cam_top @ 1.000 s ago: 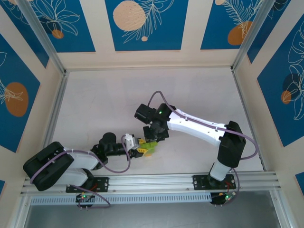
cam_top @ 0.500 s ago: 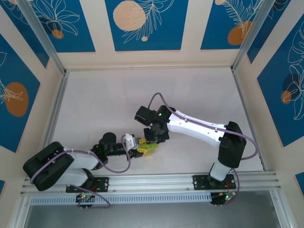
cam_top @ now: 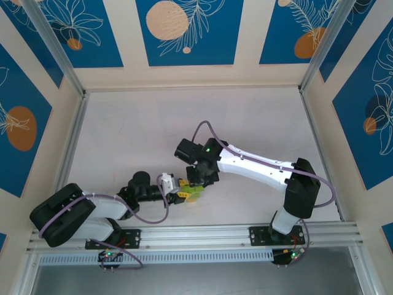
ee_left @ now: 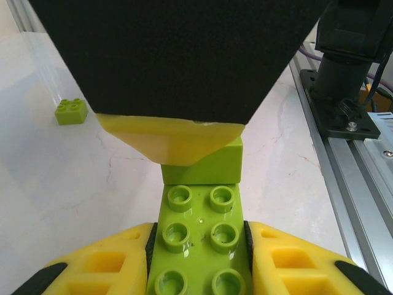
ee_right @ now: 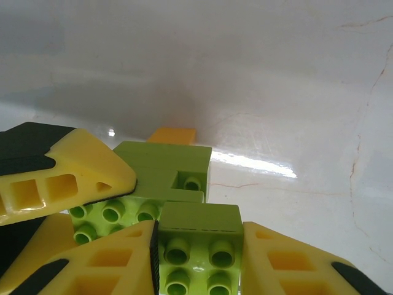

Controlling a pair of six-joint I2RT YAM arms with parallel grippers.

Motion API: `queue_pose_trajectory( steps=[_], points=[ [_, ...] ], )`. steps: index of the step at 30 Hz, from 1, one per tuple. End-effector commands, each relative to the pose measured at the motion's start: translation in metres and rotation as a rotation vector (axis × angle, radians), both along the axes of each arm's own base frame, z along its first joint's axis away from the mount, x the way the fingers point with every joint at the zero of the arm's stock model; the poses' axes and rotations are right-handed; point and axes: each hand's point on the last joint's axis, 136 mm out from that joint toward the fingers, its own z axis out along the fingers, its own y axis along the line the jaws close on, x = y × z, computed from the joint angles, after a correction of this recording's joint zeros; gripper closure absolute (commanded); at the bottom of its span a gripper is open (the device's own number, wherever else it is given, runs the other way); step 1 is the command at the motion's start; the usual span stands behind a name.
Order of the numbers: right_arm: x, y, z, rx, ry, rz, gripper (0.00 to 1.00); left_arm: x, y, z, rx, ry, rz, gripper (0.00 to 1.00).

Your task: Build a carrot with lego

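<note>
Right at the near middle of the bench (cam_top: 141, 129), the carrot (cam_top: 194, 192) sits between the two end effectors, which meet tip to tip. From above it is a small lime-green cluster, too small to read in detail.

In the left wrist view its long axis runs straight away from the camera. A long lime-green brick (ee_left: 198, 212) lies lengthwise with its two rows of studs facing up. In the right wrist view the orange brick (ee_right: 173, 135) shows at the far end, peeking out beyond the green ones, so the carrot's orange tip points away from that camera. One green brick (ee_right: 163, 167) in front of it shows a small square notch with a single stud in it.

The left end effector (ee_left: 199, 261) is pressed in on the long brick, with a yellow finger tight against each long side, so it pinches the carrot by that brick. The right end effector (ee_right: 198, 249) is likewise clamped on a square lime-green brick (ee_right: 198, 224), with its pads flush against both sides. This square brick abuts the end of the long one; whether the two are locked together I cannot tell. One of the right fingers (ee_left: 172, 138) overlaps the square brick from above in the left wrist view. Whether the carrot touches the bench is not clear.

A loose lime-green brick (ee_left: 72, 110) lies on the bench, well apart to the left, studs up.
</note>
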Motion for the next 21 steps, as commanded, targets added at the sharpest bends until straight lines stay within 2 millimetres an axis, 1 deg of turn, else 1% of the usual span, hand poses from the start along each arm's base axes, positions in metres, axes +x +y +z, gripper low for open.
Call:
queue_pose_trajectory(
  steps=[1,11,16,21],
  points=[
    [-0.021,0.001,-0.031,-0.067,0.1,0.023,0.67,0.002,0.0,-0.007,0.029,0.011,-0.007,0.69],
    [-0.029,-0.001,-0.045,-0.126,0.135,0.051,0.67,0.002,0.0,-0.008,0.034,0.013,-0.007,0.69],
    [-0.025,-0.003,-0.041,-0.159,0.118,0.075,0.67,0.002,0.0,-0.009,0.035,0.014,-0.008,0.7],
    [-0.023,0.001,-0.037,-0.158,0.116,0.091,0.66,0.002,0.0,-0.01,0.039,0.016,-0.009,0.7]
  ],
)
